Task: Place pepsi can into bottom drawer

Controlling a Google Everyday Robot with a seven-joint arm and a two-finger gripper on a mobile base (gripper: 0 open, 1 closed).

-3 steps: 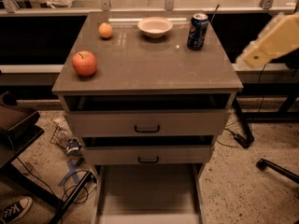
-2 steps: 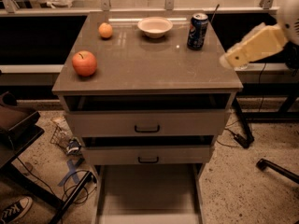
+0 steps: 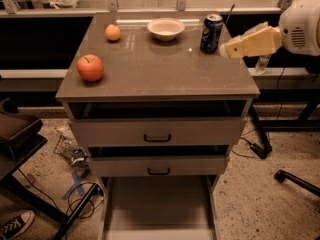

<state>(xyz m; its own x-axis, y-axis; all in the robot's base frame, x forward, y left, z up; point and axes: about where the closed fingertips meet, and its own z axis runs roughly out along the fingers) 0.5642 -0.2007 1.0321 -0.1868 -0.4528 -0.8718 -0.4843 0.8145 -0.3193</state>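
Note:
The pepsi can (image 3: 211,33) stands upright at the back right of the cabinet top (image 3: 155,74). It is dark blue with a silver top. My gripper (image 3: 226,49) reaches in from the right on a pale yellow arm, its tip to the right of the can and higher than it. The bottom drawer (image 3: 157,206) is pulled out at the foot of the cabinet, a pale grey shallow tray with nothing in it.
A red apple (image 3: 90,67), an orange (image 3: 113,32) and a white bowl (image 3: 166,28) sit on the top. Two upper drawers with black handles (image 3: 157,138) are partly open. A chair base (image 3: 295,179) stands on the right, cables and a shoe (image 3: 15,225) on the left floor.
My arm has swung in from the right toward the can; its tip is now to the right of the can and higher than it. The can and the drawers have not moved.

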